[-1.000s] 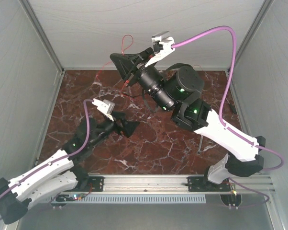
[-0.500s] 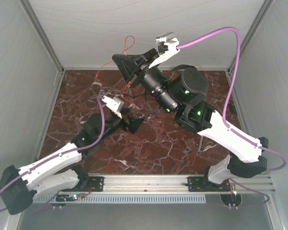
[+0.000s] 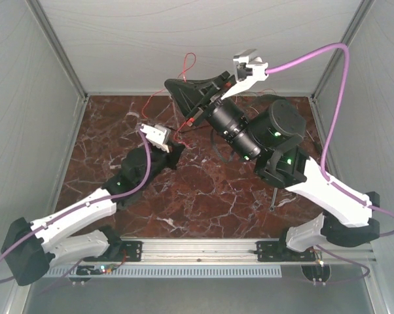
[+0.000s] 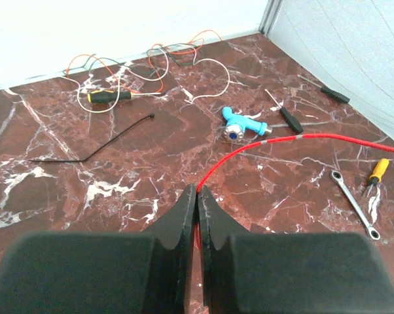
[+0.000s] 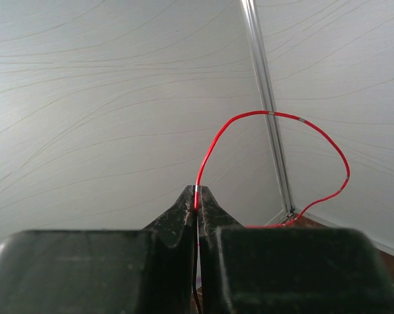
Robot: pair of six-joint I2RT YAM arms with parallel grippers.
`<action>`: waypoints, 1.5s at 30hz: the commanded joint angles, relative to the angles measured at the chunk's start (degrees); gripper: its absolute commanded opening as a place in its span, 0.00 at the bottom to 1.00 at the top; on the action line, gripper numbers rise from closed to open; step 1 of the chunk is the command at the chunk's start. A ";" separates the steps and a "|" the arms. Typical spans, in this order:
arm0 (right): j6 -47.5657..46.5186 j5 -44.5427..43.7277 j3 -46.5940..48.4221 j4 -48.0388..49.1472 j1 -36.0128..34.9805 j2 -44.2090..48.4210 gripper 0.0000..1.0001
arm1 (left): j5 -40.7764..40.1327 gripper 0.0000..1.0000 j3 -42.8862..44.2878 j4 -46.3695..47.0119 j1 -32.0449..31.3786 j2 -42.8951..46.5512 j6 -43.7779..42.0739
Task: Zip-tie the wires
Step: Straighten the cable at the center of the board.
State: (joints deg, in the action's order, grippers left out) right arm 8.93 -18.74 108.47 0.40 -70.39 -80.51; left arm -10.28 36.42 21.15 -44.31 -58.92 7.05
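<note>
The wires lie as a loose orange, white and pale tangle at the far wall. One red wire runs through the air from my right gripper into my left gripper, which is shut on it well above the floor. My right gripper is raised high against the back wall and is shut on the same red wire, which loops above its tips. From above, the right gripper hangs over the far middle, with the left gripper below it and the red loop above. A black zip tie lies flat at the left.
A yellow-and-black screwdriver lies by the tangle. A blue fitting, two small dark screwdrivers, a wrench and an orange-handled tool are spread to the right. Walls enclose the marble floor.
My left gripper moved forward, then shut on the red wire. The right arm shifted slightly right, keeping the wire's loop up.
</note>
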 commanded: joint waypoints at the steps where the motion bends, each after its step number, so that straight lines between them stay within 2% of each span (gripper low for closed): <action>1: -2.01 -3.09 -2.70 3.47 -0.42 2.88 0.00 | -0.95 0.00 0.43 -0.48 -0.25 3.67 -1.63; 5: -6.04 -7.91 -7.57 7.06 -0.37 5.27 0.00 | -0.70 0.00 3.59 -12.05 -0.25 5.55 -0.45; 9: -10.75 -15.93 -15.31 13.24 0.93 7.67 0.00 | -4.48 0.00 5.83 -24.05 -0.18 7.61 3.30; 17: -8.20 -27.16 -35.82 13.82 10.57 11.52 0.00 | -9.55 0.00 5.61 -40.00 0.98 13.28 12.32; 20: -4.48 -29.12 -41.01 9.65 14.80 11.84 0.00 | -8.89 0.00 4.61 -43.07 2.99 13.96 14.45; 24: 5.61 -30.19 -47.40 2.94 19.14 12.05 0.00 | -4.27 0.00 3.44 -43.44 5.69 12.16 15.89; 27: 12.90 -27.58 -53.30 0.75 22.05 12.05 0.00 | -1.80 0.00 3.37 -42.66 5.82 9.24 15.90; 29: 18.82 -24.93 -56.50 -1.74 24.36 12.06 0.07 | -1.55 0.00 3.68 -42.87 5.82 7.21 15.77; 30: 21.96 -23.87 -58.20 -2.88 25.17 12.12 0.14 | -1.85 0.00 3.86 -43.14 5.84 6.36 15.72; 34: 32.74 -18.86 -65.84 -4.13 27.01 13.37 0.64 | -3.06 0.00 4.72 -44.43 5.88 3.59 15.28; 36: 34.65 -15.29 -70.47 -3.32 27.19 13.78 0.82 | -3.96 0.00 4.87 -45.34 5.91 2.70 15.35; 40: 37.33 -7.62 -73.11 -7.51 27.50 13.14 0.97 | -6.78 0.00 5.31 -47.36 5.99 1.84 15.89; 45: 34.38 1.68 -74.31 -12.23 27.50 15.75 0.98 | -9.10 0.00 6.43 -49.13 6.77 1.76 14.71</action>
State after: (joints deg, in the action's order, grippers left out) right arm 42.70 -25.80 34.74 -8.84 -43.16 -68.18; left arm -16.49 39.44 -26.39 -38.20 -57.23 22.31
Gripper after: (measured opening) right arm 0.978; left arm 0.004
